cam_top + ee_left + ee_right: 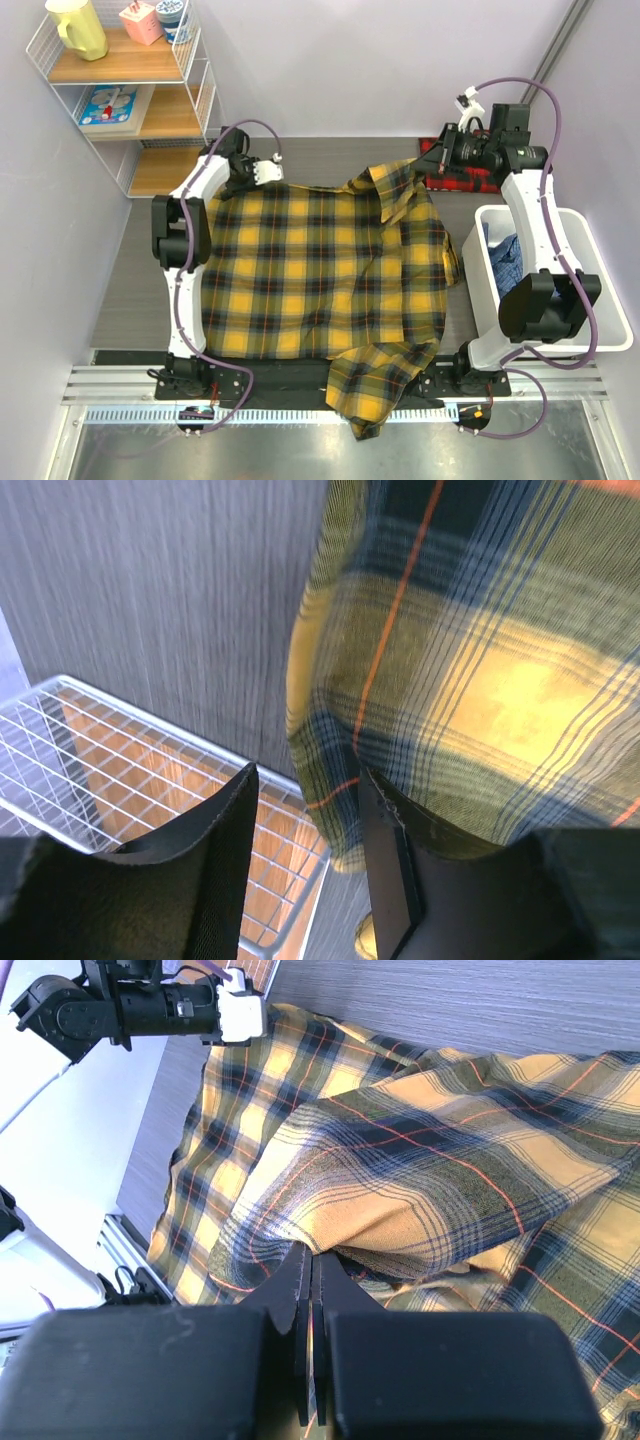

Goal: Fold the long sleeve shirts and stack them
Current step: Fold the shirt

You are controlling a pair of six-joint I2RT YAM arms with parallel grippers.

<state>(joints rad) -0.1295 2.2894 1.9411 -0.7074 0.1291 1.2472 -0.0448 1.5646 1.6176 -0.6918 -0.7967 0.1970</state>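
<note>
Top external view: the yellow shirt lies spread flat across the table, one sleeve trailing off the near edge. Its far-left corner sits right at the left gripper, whose jaws stand apart around the cloth edge, seemingly not pinching yet. The right gripper is clamped on a fold near the collar, far right.

You won't find anything readable here, honestly. The pink box and blue booklet on the wire shelf by the table's far-left corner carry print, but it's too small.
</note>
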